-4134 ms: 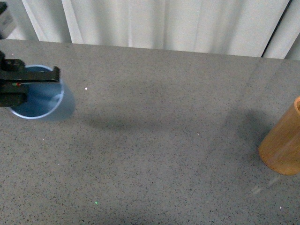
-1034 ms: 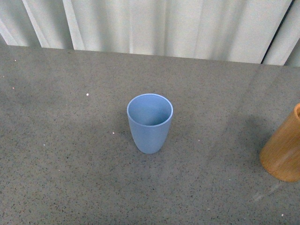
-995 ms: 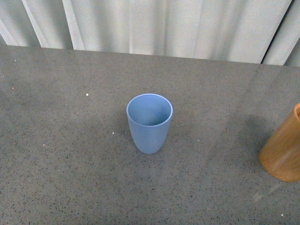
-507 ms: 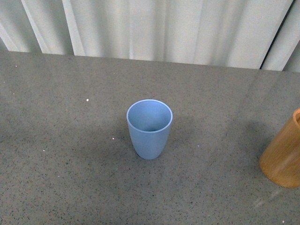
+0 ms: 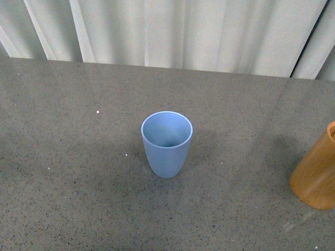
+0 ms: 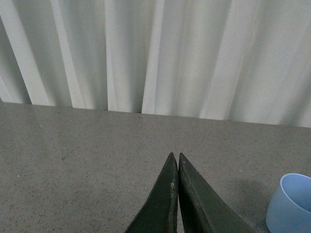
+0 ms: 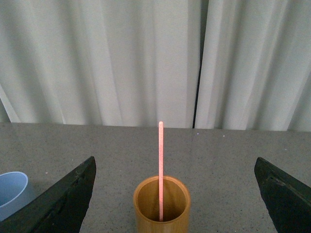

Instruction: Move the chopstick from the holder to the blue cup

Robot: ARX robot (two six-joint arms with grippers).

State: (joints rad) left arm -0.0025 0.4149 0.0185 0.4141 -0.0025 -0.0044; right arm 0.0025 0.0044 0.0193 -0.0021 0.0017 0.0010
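**Chopstick point(image 7: 161, 170) in holder point(image 7: 162, 206), blue cup point(image 5: 166, 144) alone mid-table**

I see the chopstick standing upright inside the holder, which the front view's right edge cuts off. The blue cup stands upright and well apart from it, with bare table point(image 5: 73, 188) open all round. My left gripper point(image 6: 177, 162) is pressed together on nothing. My right gripper point(image 7: 175, 161) is spread wide, facing the holder.

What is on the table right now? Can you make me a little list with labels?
cup: blue cup, upright, empty, middle of the table
holder: orange-brown holder, upright, at the table's right side
stick: pink chopstick, standing in the holder
left claw: left claw shut, holding nothing
right claw: right claw open wide, facing the holder
behind: white curtain
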